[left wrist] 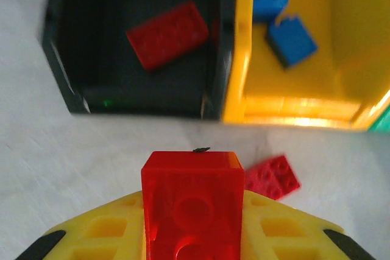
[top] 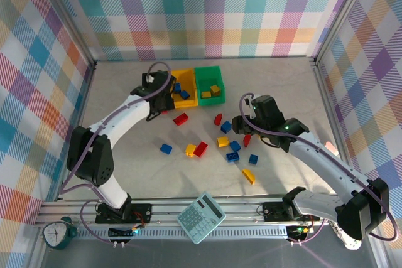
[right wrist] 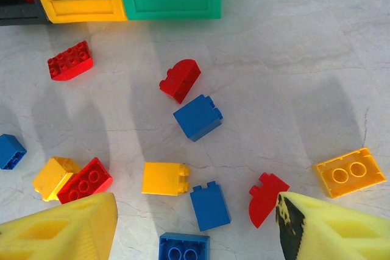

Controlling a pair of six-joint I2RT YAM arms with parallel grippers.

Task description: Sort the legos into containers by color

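The left gripper (left wrist: 192,226) is clenched on a red brick (left wrist: 192,190), close to the black bin (left wrist: 58,53), which holds a second red brick (left wrist: 167,35). The yellow bin (left wrist: 237,59) touching its right side holds blue bricks (left wrist: 291,41). The right gripper (right wrist: 195,223) hangs released over loose bricks (right wrist: 196,117) scattered on the pale marbled counter (top: 282,92), on the near side of the green bin (right wrist: 170,7). Plaid cloth walls (top: 207,10) enclose the counter. A teal calculator (top: 201,218) lies at the near edge.

Containers (top: 207,69) stand side by side — legos (top: 200,149) scattered before them.
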